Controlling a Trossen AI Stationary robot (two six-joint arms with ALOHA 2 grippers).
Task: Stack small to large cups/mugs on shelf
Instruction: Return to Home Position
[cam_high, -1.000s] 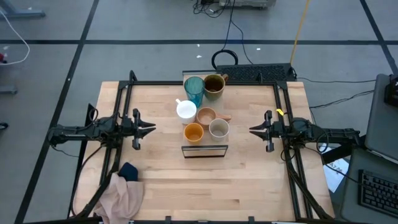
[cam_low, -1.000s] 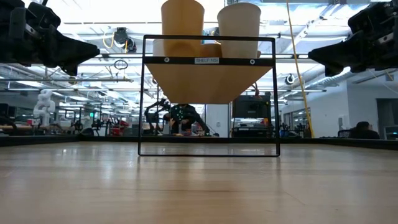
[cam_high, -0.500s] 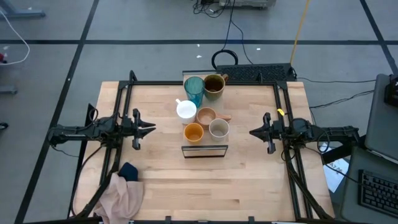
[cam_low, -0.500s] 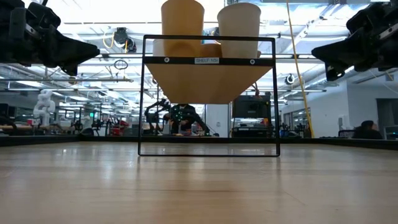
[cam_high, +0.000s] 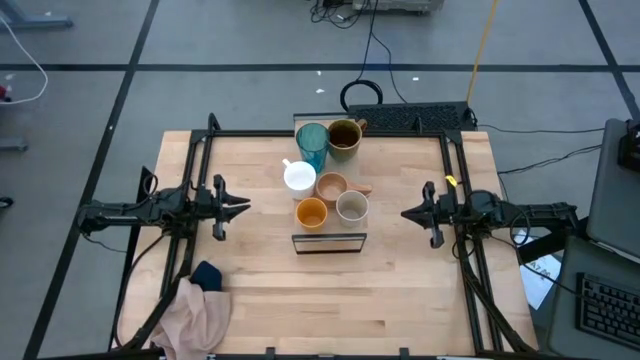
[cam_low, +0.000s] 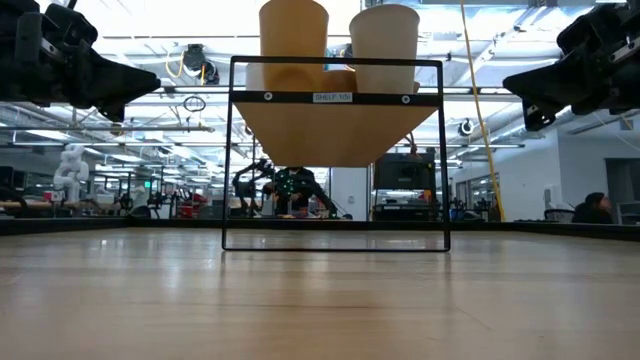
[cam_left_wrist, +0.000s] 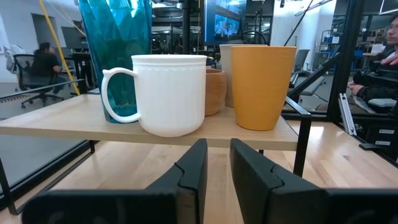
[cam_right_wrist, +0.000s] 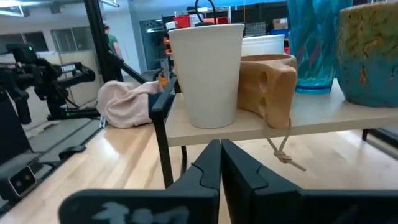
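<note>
Judging by how things lie, the stacking has not begun and the arms wait at their start pose. Nearest, at 7 o'clock from the shelf (cam_high: 330, 229) in the high view, a pink-and-dark cloth (cam_high: 195, 310) lies at the table's (cam_high: 400, 300) front edge. Next, the left gripper (cam_high: 240, 208) hangs at 9 o'clock, its fingers a narrow slit apart and holding nothing. The right gripper (cam_high: 408, 212), at 3 o'clock, has its fingers pressed together, also empty. Both point at the shelf and sit well apart from it. On the shelf's plank top all six cups stand upright in pairs. The small orange cup (cam_high: 311, 212) and small beige cup (cam_high: 351, 206) are at the near end. The white mug (cam_high: 299, 177) and wooden handled cup (cam_high: 331, 186) are in the middle. The teal tumbler (cam_high: 312, 145) and olive-brown mug (cam_high: 344, 135) are at the far, 12 o'clock end. The next move, I judge, starts the stacking: an arm swings inward toward the cups.
</note>
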